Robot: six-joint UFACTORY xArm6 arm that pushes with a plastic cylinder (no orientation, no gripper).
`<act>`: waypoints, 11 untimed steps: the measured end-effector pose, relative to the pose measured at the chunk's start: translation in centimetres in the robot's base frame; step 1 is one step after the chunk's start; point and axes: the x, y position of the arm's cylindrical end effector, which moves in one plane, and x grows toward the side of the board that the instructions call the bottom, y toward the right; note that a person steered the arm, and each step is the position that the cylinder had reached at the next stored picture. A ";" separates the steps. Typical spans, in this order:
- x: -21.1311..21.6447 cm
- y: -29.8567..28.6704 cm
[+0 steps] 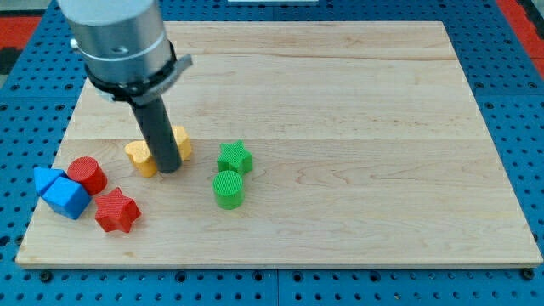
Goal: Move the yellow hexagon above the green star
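My tip rests on the wooden board, between two yellow blocks. The yellow hexagon shows just behind the rod on its right, partly hidden by it. Another yellow block, its shape unclear, lies just left of the tip. The green star sits to the right of the tip, about a block's width from the hexagon and slightly lower in the view.
A green cylinder lies just below the green star. At the view's lower left are a red cylinder, a red star and two blue blocks near the board's left edge.
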 end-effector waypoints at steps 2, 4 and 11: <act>-4.4 -4.1; -4.9 -2.8; -2.7 4.2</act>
